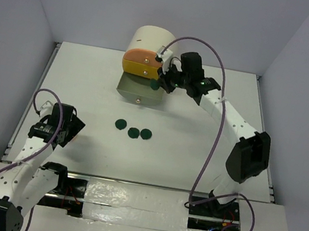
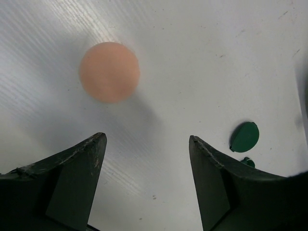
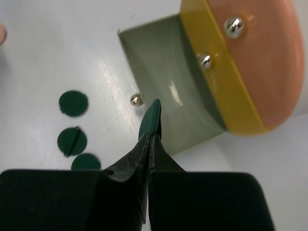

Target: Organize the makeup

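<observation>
Sorting looks barely begun: the right claw (image 3: 150, 138) pinches one thin dark green round disc (image 3: 151, 118) over the open grey-green drawer (image 3: 161, 67), three matching discs (image 1: 133, 130) lie on the white desk (image 1: 196, 153), and the peach round puff (image 2: 109, 71) lies ahead of the open, empty left claw (image 2: 145, 139).

R gripper (image 3: 150, 140) w/ disc (image 3: 151, 118) over open drawer (image 3: 163, 91) | cabinet (image 1: 149, 43) blocks behind | L gripper (image 2: 147, 139): free table (image 2: 202, 67) betw jaws, puff (image 2: 109, 71) ahead
</observation>
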